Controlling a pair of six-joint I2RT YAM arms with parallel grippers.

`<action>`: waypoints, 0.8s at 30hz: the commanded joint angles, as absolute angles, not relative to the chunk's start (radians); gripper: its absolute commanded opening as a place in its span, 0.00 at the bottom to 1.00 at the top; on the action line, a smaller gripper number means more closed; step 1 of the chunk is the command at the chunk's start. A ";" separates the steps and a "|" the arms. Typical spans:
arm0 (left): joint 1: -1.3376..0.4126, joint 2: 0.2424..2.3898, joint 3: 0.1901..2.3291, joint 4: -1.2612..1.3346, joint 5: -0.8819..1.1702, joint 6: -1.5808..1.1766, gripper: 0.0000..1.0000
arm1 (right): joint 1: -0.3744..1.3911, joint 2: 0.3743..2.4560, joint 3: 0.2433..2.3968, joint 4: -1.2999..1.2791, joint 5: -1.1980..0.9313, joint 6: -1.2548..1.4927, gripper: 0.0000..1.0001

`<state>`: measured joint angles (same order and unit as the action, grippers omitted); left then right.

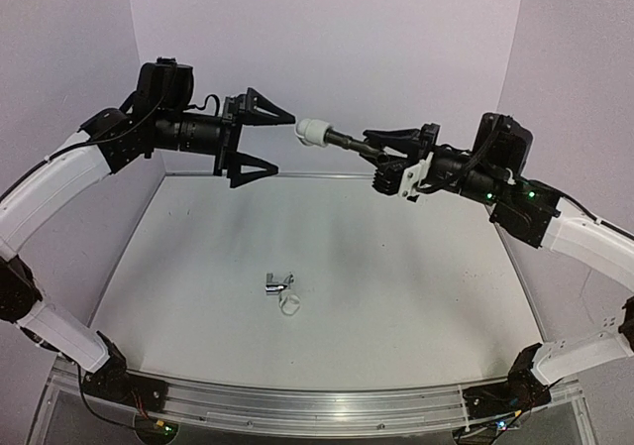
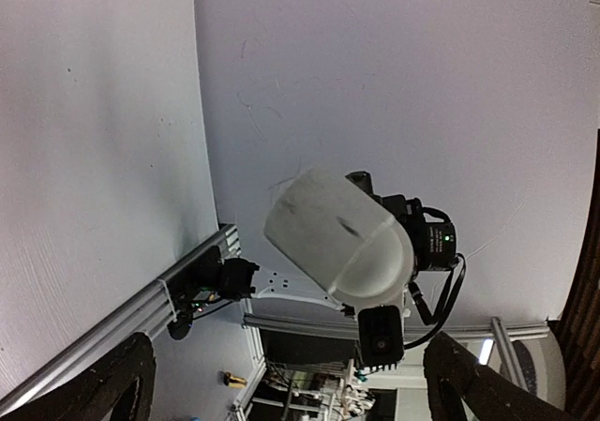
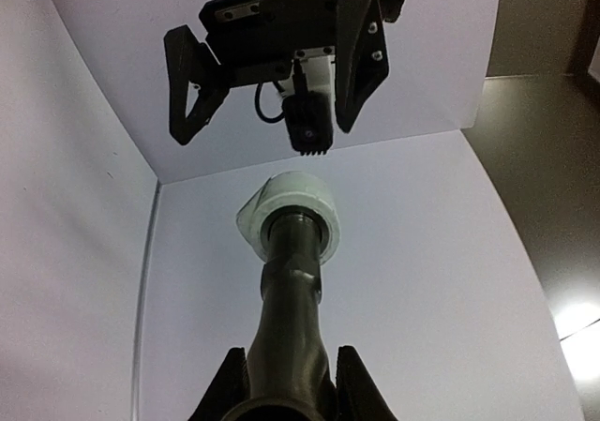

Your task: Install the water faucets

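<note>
Above the pale table [image 1: 416, 286], my left gripper [image 1: 283, 144] is spread wide and empty, facing the white plastic elbow fitting [image 1: 312, 132], just short of it. My right gripper [image 1: 377, 158] clamps the matte black metal faucet [image 1: 347, 140] in mid-air, stem end in that fitting. How far screwed in, can't tell. The shiny chrome faucet [image 1: 277, 284] lies on the table just beside a small white ring [image 1: 290, 306]: not yet installed, I'd say.

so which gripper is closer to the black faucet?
Right. The right gripper is shut on the black faucet; the left gripper is open, facing the white fitting on its end.
</note>
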<state>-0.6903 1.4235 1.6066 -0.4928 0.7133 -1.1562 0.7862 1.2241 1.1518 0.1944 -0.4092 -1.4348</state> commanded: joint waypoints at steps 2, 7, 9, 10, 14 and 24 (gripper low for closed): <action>-0.688 1.472 1.616 -0.343 0.799 -1.342 0.97 | 0.829 1.240 1.154 0.406 -0.340 -1.574 0.00; -0.689 1.516 1.660 -0.339 0.789 -1.389 0.95 | 0.852 1.271 1.150 0.413 -0.318 -1.644 0.00; -0.689 1.520 1.666 -0.334 0.771 -1.406 0.93 | 0.863 1.285 1.153 0.413 -0.291 -1.666 0.00; -0.689 1.522 1.664 -0.327 0.764 -1.415 0.91 | 0.869 1.293 1.155 0.414 -0.279 -1.674 0.00; -0.689 1.531 1.651 -0.295 0.743 -1.445 0.80 | 0.888 1.322 1.168 0.423 -0.242 -1.680 0.00; -0.689 1.537 1.643 -0.203 0.667 -1.381 0.40 | 0.920 1.353 1.189 0.448 -0.188 -1.524 0.00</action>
